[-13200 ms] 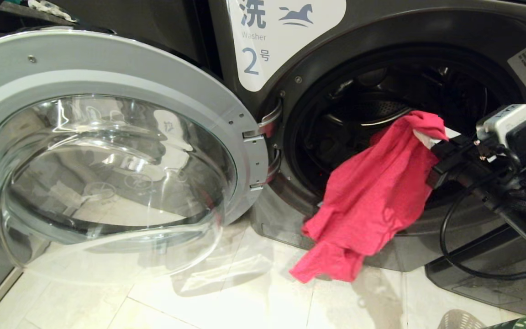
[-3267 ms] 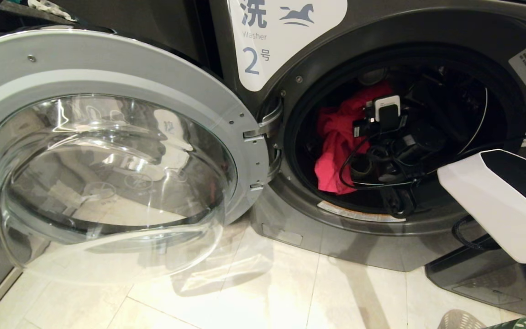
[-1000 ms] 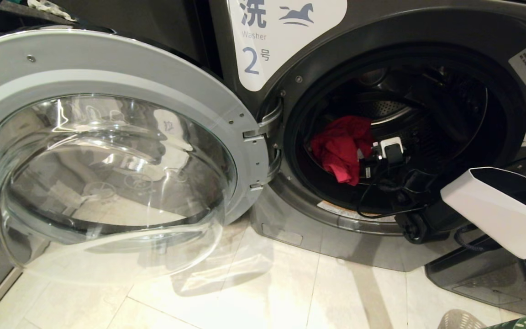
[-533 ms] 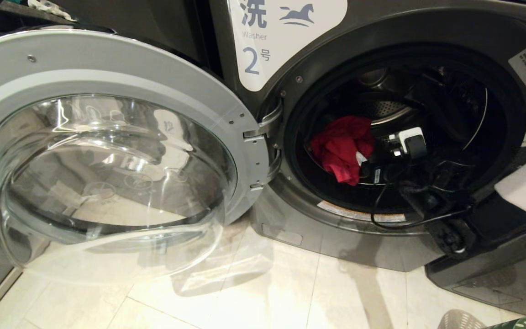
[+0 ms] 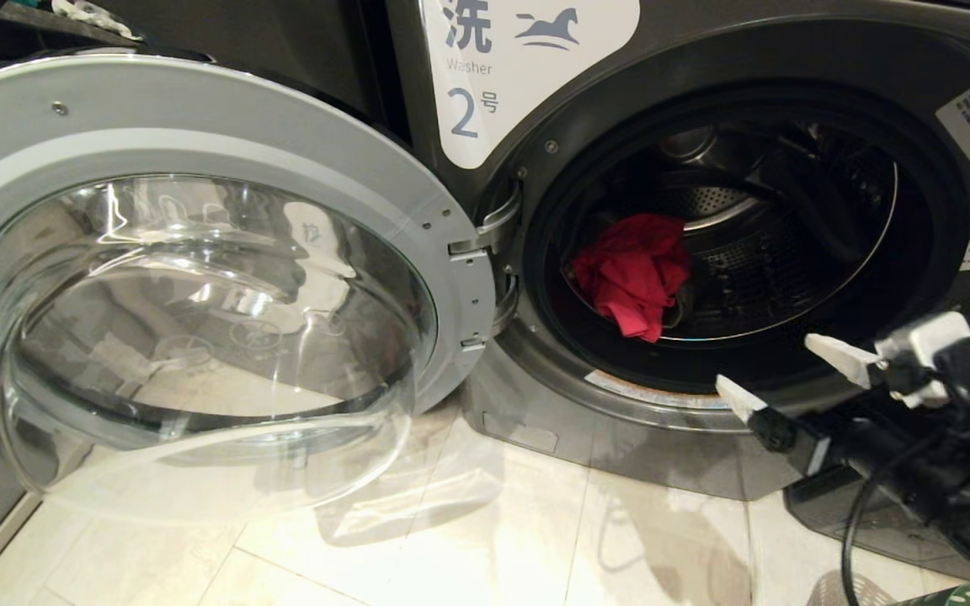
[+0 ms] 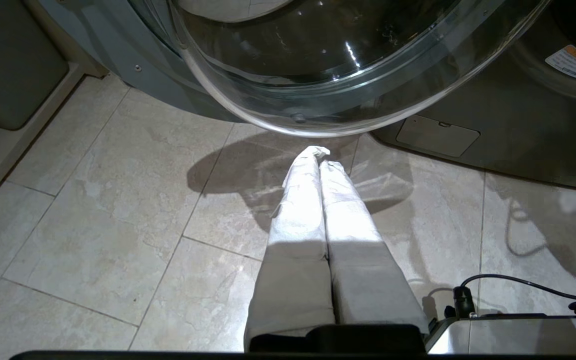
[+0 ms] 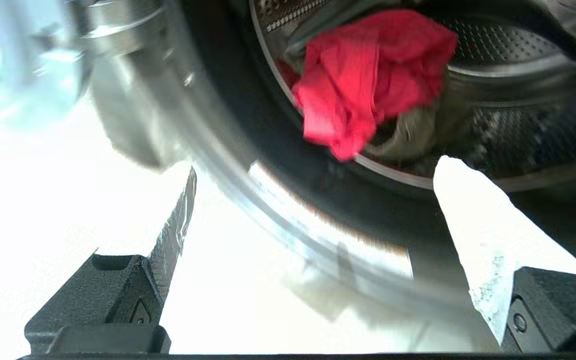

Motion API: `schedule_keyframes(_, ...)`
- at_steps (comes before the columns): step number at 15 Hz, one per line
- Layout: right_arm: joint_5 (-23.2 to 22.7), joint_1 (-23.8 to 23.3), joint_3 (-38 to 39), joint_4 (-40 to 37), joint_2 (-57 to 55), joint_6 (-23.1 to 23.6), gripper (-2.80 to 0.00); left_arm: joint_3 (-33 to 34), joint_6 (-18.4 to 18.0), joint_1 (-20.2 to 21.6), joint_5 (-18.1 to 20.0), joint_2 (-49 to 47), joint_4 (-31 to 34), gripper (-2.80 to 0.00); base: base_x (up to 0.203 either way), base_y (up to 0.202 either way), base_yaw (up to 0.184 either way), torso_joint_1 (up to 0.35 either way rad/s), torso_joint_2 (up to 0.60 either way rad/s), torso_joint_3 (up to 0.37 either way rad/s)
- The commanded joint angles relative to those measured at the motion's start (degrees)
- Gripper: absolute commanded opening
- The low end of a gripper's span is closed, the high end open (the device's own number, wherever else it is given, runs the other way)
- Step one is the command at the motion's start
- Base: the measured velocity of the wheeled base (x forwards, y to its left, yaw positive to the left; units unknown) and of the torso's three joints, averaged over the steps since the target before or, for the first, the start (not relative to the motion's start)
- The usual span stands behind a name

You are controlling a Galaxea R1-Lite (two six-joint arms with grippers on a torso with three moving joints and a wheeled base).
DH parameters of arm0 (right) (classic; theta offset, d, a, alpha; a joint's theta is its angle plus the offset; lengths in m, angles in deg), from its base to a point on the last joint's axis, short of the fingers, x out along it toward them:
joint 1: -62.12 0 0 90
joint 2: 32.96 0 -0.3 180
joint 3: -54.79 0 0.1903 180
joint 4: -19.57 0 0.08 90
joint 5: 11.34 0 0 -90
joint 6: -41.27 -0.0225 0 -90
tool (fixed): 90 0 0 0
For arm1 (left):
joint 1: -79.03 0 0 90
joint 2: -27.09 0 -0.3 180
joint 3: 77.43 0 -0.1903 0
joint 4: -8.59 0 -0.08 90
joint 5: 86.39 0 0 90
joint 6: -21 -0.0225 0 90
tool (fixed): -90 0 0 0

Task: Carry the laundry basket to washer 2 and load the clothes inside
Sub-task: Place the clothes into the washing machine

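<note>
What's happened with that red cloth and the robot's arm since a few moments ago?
The right gripper carried the red cloth from outside the opening into the drum of washer 2, let it go there, and pulled back out; its jaws now stand open and empty in front of the opening. The door stayed open, and the left gripper stayed shut above the floor.

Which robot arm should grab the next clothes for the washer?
Probably the right. Its end effector is open and empty just outside washer 2, near the laundry basket at the robot's right. The left end effector is shut, parked low over the floor under the open door.
</note>
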Motion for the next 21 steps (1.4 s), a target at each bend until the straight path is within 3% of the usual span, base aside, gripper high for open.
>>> schedule_keyframes(1, 0.24, 0.59, 9.82, 0.25, 12.64, 0.05, 0.0, 0.0, 0.0, 0.01, -0.01, -0.01, 0.0, -2.8, 0.0, 0.0, 0.0, 0.0, 0.0, 0.0)
schedule_keyframes(3, 0.86, -3.12, 12.06, -3.89, 17.12, -0.18, 0.0, 0.0, 0.0, 0.01, -0.01, -0.01, 0.0, -2.8, 0.0, 0.0, 0.0, 0.0, 0.0, 0.0)
schedule_keyframes(9, 0.82, -24.28, 9.58, -7.6, 20.12, 0.22, 0.0, 0.0, 0.0, 0.01, -0.01, -0.01, 0.0, -2.8, 0.0, 0.0, 0.0, 0.0, 0.0, 0.0)
schedule_keyframes(12, 0.88, -37.49, 7.96, -9.65, 19.81, 0.57, 0.0, 0.0, 0.0, 0.01, -0.01, -0.01, 0.0, -2.8, 0.0, 0.0, 0.0, 0.0, 0.0, 0.0)
schedule_keyframes(18, 0.89, -66.12, 5.67, -22.71, 16.04, 0.85, 0.0, 0.0, 0.0, 0.01, -0.01, -0.01, 0.0, -2.8, 0.0, 0.0, 0.0, 0.0, 0.0, 0.0)
schedule_keyframes(21, 0.53, -69.46, 8.31, -24.47, 13.88, 0.41, 0.0, 0.0, 0.0, 0.01, -0.01, -0.01, 0.0, -2.8, 0.0, 0.0, 0.0, 0.0, 0.0, 0.0)
